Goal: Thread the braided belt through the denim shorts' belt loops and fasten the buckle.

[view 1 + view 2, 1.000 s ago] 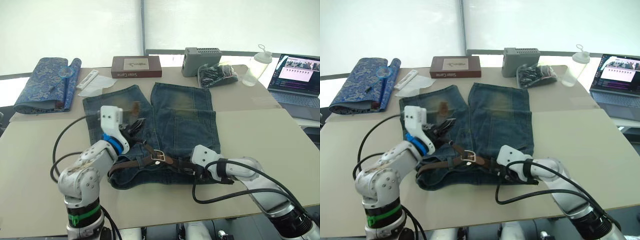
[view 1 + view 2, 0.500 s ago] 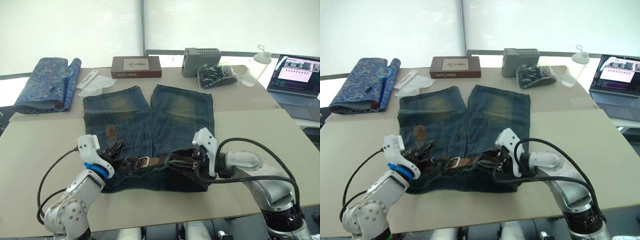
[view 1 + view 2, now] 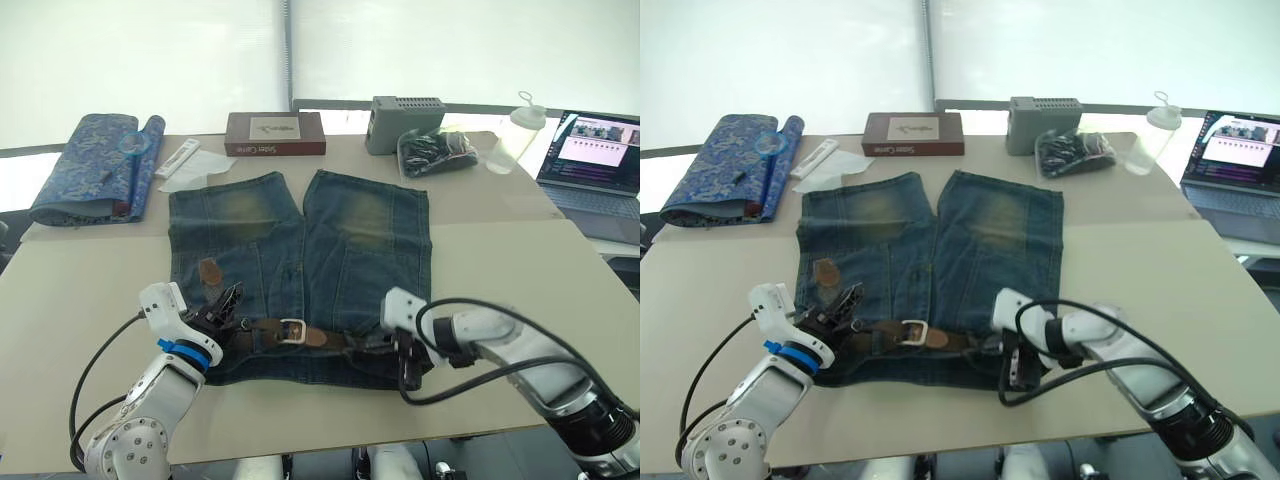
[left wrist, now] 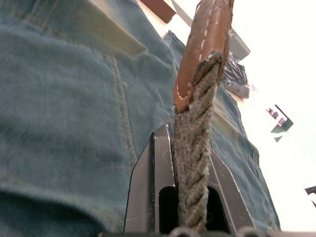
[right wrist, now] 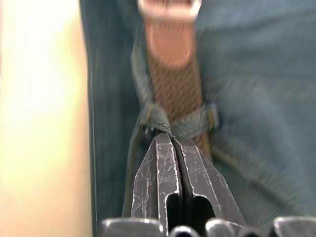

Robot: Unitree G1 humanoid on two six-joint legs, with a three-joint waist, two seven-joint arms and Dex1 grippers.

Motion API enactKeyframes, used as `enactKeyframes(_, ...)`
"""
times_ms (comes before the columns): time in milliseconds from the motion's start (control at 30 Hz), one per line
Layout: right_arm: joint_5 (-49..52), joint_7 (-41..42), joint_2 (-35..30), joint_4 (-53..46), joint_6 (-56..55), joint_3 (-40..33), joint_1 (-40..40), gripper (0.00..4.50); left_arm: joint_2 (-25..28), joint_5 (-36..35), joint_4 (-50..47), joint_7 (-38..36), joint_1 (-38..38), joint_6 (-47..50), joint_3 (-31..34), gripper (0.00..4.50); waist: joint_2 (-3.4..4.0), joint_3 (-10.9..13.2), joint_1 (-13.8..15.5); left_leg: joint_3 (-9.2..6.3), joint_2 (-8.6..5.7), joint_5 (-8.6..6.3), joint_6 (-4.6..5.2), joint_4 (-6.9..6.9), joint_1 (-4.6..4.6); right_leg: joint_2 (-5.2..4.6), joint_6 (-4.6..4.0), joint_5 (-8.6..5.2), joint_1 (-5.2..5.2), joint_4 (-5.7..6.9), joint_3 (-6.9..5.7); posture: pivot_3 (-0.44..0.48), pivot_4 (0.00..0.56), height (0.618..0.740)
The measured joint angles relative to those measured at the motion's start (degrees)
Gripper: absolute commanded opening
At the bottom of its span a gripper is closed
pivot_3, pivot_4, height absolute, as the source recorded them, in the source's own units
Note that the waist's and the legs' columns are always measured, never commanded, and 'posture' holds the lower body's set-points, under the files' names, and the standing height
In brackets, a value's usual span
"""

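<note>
My left gripper [image 4: 190, 197] was clamped on the braided belt [image 4: 193, 163] just behind its smooth leather tip, holding that free end up off the denim, I judged so it could be fed on through the buckle [image 3: 291, 329]. My right gripper [image 5: 173, 163] had its two fingers pressed together, nose against a belt loop [image 5: 190, 123] with the belt passing under it; I judged it was tugging at the loop, though whether it pinched cloth I could not tell. The shorts [image 3: 300, 250] lay spread near the desk's front edge, waistband towards me, the belt running along it and the buckle resting at about its middle.

Half a second earlier the right gripper had stood about as low, with strap bunched at its fingers; now the belt lay straighter. A second earlier the waistband was rumpled and the left gripper was raised well above the left leg; it had since dropped to the waistband's left end.
</note>
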Motion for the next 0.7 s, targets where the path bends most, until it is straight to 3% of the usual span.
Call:
enactKeyframes(167, -4.1, -1.6, 2.1, 5.5, -8.0, -0.7, -0.4, 0.02, 3.0, -1.4, 0.6, 1.3, -1.7, -0.2, -1.6, 0.00, -0.05, 0.0, 0.0, -0.02, -0.01, 0.01, -0.01, 0.00, 0.03, 0.01, 0.01, 0.01, 0.03, 0.02, 0.00, 0.000, 0.150, 0.709)
enactKeyframes(200, -3.3, -1.5, 2.7, 6.1, -7.3, -1.6, -0.3, 0.63, 3.5, -1.6, 0.7, 1.5, -1.9, -0.2, -2.1, 0.00, -0.05, 0.0, 0.0, -0.03, -0.02, 0.01, -0.01, 0.00, 0.01, 0.01, 0.01, 0.01, 0.03, 0.02, 0.01, 0.000, 0.150, 0.709)
enactKeyframes(333, -1.9, 0.8, 0.3, 6.4, -7.5, -5.0, 1.3, 1.89, 5.9, -2.0, 0.8, 1.6, -1.8, -0.4, -3.5, 0.00, -0.07, 0.0, 0.6, -0.02, -0.02, 0.00, -0.01, 0.00, -0.02, 0.01, 0.01, 0.01, 0.00, 0.02, 0.01, 0.000, 0.150, 0.709)
enactKeyframes(567, 11.9, 2.5, 0.0, -3.5, 3.5, -13.5, 3.6, 1.89, 8.0, -2.2, 1.2, 1.5, -0.7, -3.7, -3.4, 0.00, -0.07, 0.0, 0.5, -0.06, 0.04, -0.01, -0.03, -0.01, 0.00, 0.02, 0.00, 0.01, -0.03, 0.09, 0.00, 0.000, 0.150, 0.709)
enactKeyframes(700, 2.8, -0.6, -1.7, -2.8, 1.2, -7.4, 3.5, 1.89, 7.8, -4.9, 3.5, 3.6, -2.4, -5.1, -1.8, 0.00, -0.09, 0.0, 0.5, -0.04, 0.04, -0.02, -0.06, -0.01, 0.00, 0.00, 0.00, 0.00, -0.01, -0.09, -0.04, 0.000, 0.150, 0.709)
